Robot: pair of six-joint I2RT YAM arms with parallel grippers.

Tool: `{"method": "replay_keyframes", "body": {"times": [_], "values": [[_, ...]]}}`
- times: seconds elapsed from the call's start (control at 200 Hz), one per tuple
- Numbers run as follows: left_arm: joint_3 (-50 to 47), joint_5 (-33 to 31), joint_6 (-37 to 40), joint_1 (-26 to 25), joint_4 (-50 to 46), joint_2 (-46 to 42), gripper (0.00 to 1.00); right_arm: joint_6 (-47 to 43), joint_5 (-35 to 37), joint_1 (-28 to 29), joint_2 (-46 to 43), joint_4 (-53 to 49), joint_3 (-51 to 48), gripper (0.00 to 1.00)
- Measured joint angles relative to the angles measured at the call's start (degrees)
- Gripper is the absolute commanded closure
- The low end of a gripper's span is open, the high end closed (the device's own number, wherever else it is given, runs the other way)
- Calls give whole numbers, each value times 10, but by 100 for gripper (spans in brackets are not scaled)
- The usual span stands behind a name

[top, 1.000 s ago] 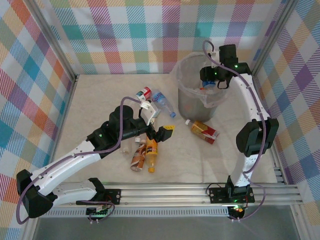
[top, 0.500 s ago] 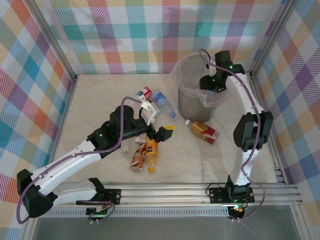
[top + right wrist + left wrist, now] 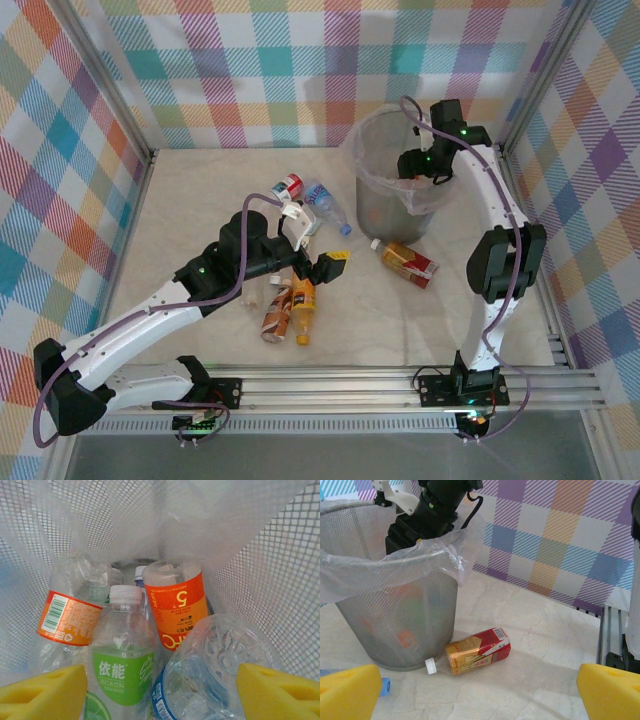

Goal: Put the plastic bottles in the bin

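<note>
Right gripper (image 3: 160, 692): pads apart, pinching nothing. I keep it low inside the bin (image 3: 375, 205) so bottles land on the pile (image 3: 122, 650).
Left gripper (image 3: 480, 695): wide open, empty, facing the red-labelled bottle (image 3: 475, 652) beside the bin.
Table: more bottles (image 3: 290, 310) lie by my left arm.

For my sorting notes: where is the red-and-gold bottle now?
In the top view the red-and-gold bottle lies on its side just in front of the bin, right of centre.

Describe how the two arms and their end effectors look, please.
Both the left arm and right arm have white links, black joints, a small green light and a loose purple cable. The left end effector and right end effector carry thick yellow pads.
</note>
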Motion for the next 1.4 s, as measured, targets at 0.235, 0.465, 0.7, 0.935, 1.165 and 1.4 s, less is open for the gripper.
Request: {"method": "replay_keyframes", "body": {"times": [0.235,0.465,0.7,0.935,1.165,1.4], "values": [[0,0,0,0,0,0,0,12,-24,4,-68,12,-10,24],[0,0,12,0,-2,0,0,26,-41,19,-172,36,-56,24],[0,-1,35,0,-29,0,0,47,-62,47,-255,57,-126,24],[2,-19,56,0,-55,0,0,91,-80,80,-356,73,-247,24],[26,-24,68,0,-160,-10,0,164,-106,123,-461,96,-381,25],[25,-43,59,0,-268,-83,0,256,-108,199,-508,138,-492,25]]}}
